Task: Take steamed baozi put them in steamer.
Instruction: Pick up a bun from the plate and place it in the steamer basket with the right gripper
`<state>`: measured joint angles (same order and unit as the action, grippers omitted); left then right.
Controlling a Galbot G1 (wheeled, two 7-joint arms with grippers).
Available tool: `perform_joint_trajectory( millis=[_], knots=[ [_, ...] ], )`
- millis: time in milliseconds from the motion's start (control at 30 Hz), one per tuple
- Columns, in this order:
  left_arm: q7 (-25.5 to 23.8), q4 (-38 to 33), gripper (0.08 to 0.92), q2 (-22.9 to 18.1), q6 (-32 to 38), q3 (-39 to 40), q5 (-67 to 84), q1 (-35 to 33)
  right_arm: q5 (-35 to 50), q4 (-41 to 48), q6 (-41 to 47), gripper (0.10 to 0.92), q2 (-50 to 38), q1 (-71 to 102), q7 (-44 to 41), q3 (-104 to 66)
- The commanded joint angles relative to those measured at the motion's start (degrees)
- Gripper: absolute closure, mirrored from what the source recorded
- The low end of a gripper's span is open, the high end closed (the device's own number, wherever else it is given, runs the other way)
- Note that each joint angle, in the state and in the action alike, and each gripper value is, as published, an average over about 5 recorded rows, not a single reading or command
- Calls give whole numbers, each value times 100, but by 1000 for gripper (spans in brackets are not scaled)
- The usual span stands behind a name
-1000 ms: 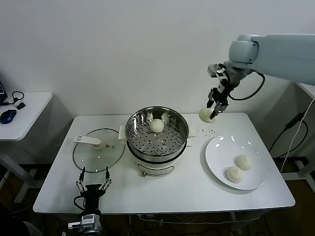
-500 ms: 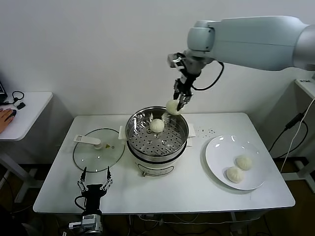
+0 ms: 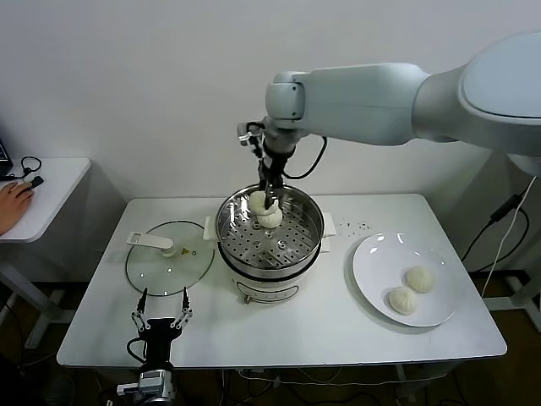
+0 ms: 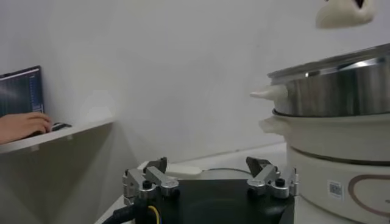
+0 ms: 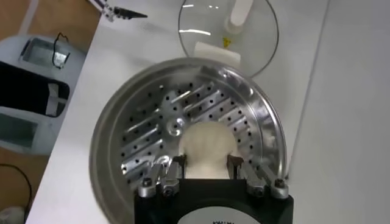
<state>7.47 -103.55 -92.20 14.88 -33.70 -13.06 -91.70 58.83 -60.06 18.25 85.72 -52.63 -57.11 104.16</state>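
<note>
Bun [image 3: 259, 201] clamped in right gripper [image 3: 267, 198], jaws shut on its sides, hanging over the steamer [image 3: 270, 230] so it can drop straight onto the holed tray. Second bun [image 3: 270, 217] sits on the tray just below and beside the fingers. Held bun is round, no clear long axis; pleated top can't be made out. Two more buns [image 3: 412, 290] wait on the plate [image 3: 372, 254], well off from the gripper. Left gripper [image 3: 159, 322] parked open, apart.

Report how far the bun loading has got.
Done: one baozi already sits on the steamer tray. In hand: the right tool is shut on a second baozi, held above the tray. Left: two baozi remain on the white plate. The left tool waits open near the table's front edge.
</note>
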Motion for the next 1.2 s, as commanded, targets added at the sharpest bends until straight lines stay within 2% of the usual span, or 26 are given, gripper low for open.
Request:
perform_joint_trajectory(
  millis=[33,533,633,967,1200],
  knots=[
    [-15,-28,177,-280,-9,-5,10,-13,95,273,307,541,487,436,268,-64],
    [-43,45,177,-280,-17,-28,18,18,-185,563,383,539,695,908,315,-83],
    [-49,60,177,-280,-22,-29,14,29,-283,618,385,498,705,987,349,-111],
    [-53,71,177,-280,-8,-57,12,32,-367,780,371,232,696,1061,382,-277],
    [-53,16,177,-280,-12,-64,4,0,-211,436,134,203,330,530,-20,-147]
  ],
)
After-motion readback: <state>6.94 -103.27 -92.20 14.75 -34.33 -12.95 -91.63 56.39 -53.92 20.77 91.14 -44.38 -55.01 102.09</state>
